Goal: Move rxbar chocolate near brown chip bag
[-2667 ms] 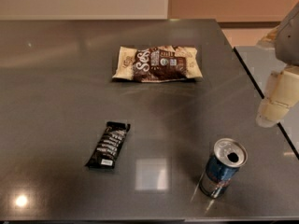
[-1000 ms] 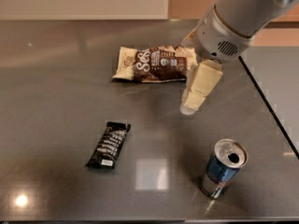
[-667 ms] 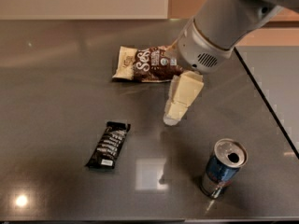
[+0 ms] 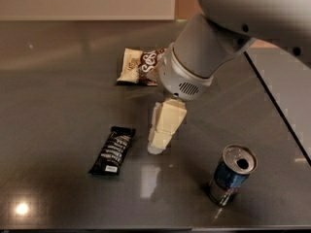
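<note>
The rxbar chocolate (image 4: 113, 150) is a slim black bar with white lettering, lying flat on the dark table (image 4: 53, 106) at the lower left of centre. The brown chip bag (image 4: 141, 66) lies flat farther back; its right part is hidden behind my arm. My gripper (image 4: 156, 148) hangs from the grey wrist and points down, just to the right of the bar, a little apart from it and holding nothing.
A blue-and-silver drink can (image 4: 232, 174) stands upright and opened at the lower right. A dark seam (image 4: 277, 110) runs diagonally along the table's right side, with a lighter surface beyond. The near table edge runs along the bottom.
My arm has swung in from the right and moved left and toward the front, bringing the gripper from beside the chip bag down next to the bar. The bar, bag and can have not moved.
</note>
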Robot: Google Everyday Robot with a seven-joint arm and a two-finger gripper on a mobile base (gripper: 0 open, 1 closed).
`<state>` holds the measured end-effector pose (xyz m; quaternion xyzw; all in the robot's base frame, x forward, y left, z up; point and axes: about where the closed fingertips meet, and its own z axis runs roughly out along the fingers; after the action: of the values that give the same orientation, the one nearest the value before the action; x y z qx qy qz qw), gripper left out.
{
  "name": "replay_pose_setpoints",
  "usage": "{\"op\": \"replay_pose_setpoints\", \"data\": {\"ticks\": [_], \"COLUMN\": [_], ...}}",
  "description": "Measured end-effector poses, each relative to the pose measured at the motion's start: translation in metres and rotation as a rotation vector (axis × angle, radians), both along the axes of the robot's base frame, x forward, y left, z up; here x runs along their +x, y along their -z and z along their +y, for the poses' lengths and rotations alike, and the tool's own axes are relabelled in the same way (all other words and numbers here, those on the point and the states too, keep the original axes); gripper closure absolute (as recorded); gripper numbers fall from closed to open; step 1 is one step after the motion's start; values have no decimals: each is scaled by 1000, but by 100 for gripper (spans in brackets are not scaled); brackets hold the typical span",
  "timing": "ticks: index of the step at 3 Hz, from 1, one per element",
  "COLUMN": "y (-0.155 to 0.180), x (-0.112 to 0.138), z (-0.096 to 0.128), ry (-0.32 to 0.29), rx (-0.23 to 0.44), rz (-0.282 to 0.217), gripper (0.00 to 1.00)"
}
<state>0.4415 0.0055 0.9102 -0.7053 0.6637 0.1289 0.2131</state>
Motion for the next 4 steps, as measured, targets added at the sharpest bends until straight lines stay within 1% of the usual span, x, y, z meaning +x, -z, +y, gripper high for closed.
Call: {"op": "replay_pose_setpoints", "data": {"ticks": [1, 2, 3, 4], "y": [15, 31, 48, 64], "x": [-8, -9, -8, -9], "z": [23, 42, 58, 68], "ry": [-53, -90, -123, -143], "rx": [-7, -34, -71, -114], "rz": [1, 18, 43, 70], "gripper": [0, 0, 0, 0]}}
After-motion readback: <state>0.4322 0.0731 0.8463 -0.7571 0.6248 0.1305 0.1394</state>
